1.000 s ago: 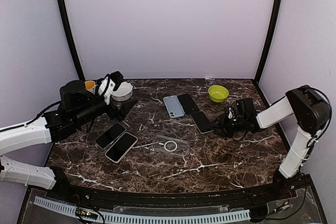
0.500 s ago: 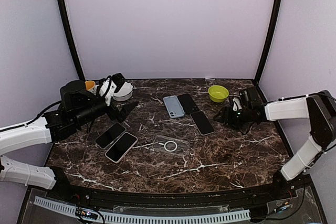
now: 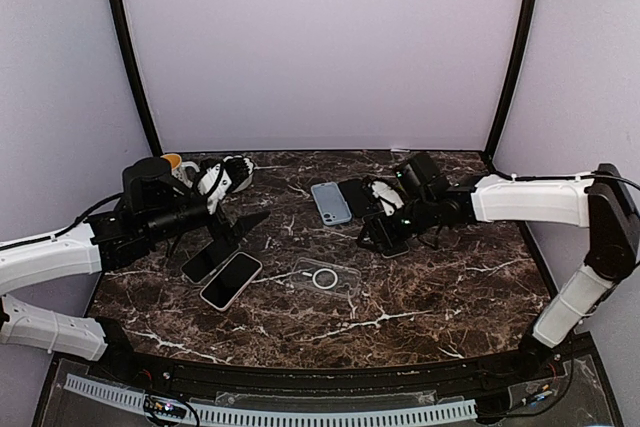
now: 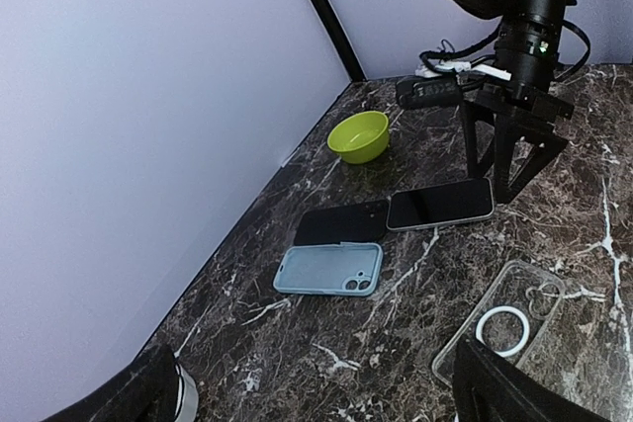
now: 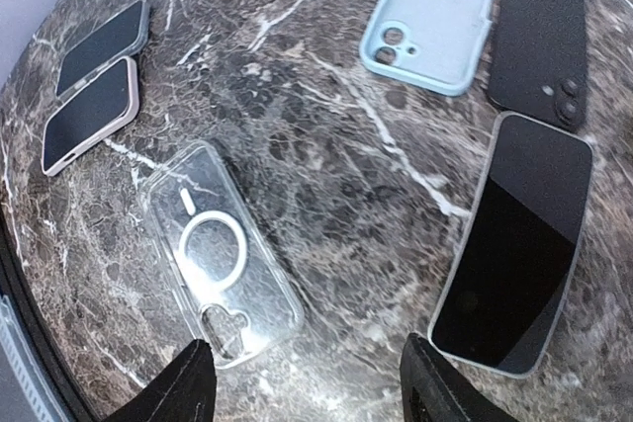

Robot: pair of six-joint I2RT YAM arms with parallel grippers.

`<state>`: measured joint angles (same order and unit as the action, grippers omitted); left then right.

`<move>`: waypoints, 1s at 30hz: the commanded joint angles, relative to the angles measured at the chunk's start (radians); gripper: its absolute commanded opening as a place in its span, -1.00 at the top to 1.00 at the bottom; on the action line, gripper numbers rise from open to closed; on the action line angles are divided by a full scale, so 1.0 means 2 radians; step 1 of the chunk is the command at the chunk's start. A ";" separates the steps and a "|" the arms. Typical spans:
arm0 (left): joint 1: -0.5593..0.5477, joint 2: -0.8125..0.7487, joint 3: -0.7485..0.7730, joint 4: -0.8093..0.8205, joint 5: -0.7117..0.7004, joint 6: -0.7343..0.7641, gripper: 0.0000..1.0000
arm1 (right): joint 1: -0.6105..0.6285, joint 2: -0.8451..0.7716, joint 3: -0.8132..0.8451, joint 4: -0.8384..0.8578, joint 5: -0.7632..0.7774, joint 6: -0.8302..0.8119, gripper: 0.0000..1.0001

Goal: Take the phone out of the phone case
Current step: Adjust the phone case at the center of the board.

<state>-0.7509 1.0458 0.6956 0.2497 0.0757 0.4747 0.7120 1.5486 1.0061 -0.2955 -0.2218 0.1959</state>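
The right gripper (image 5: 312, 368) hung low over the marble table (image 5: 326, 145), jaws about half open, nothing held. The phone (image 5: 514, 244) lay flat and screen up, its near end just beside one finger, untouched. Its long axis ran on a diagonal in the top view, far-left to near-right, with the far end just beside the black case (image 5: 539, 42). With the screen dark, top and bottom could not be told, nor whether a thin case still wrapped its pale rim. Judged stiff, thin and fairly dense, with slick glass and little purchase while flat. Best pinched across the short width at the long edges, or levered up at a corner. The blue case (image 5: 430, 17) and clear case (image 5: 223, 254) lay apart. The left gripper (image 4: 316, 382) was wide open and empty.
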 commanded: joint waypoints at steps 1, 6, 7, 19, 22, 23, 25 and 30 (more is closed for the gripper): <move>0.000 -0.002 -0.006 -0.013 0.027 0.015 -0.97 | 0.046 0.076 0.072 -0.050 0.042 -0.091 -0.27; 0.000 -0.005 -0.008 -0.013 0.030 0.017 -0.96 | 0.082 0.154 0.136 -0.071 0.061 -0.145 -0.23; 0.000 -0.005 -0.009 -0.012 0.029 0.018 -0.96 | 0.089 0.163 0.142 -0.073 0.069 -0.154 -0.23; 0.000 -0.011 -0.011 -0.012 0.028 0.020 -0.96 | 0.104 0.230 0.164 -0.064 0.145 -0.172 -0.07; 0.000 -0.011 -0.012 -0.012 0.027 0.020 -0.94 | 0.105 0.233 0.152 -0.057 0.153 -0.168 0.58; 0.000 -0.011 -0.012 -0.013 0.028 0.020 -0.94 | 0.104 0.233 0.148 -0.055 0.155 -0.166 0.77; 0.000 -0.010 -0.012 -0.014 0.029 0.021 -0.92 | 0.103 0.232 0.141 -0.053 0.158 -0.162 0.90; 0.000 -0.004 -0.012 -0.020 0.033 0.024 -0.89 | 0.097 0.219 0.118 -0.047 0.172 -0.157 1.00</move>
<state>-0.7509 1.0470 0.6842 0.2283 0.1204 0.5125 0.9207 1.9907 1.2964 -0.3904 0.0738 -0.1318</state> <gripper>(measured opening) 0.949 0.016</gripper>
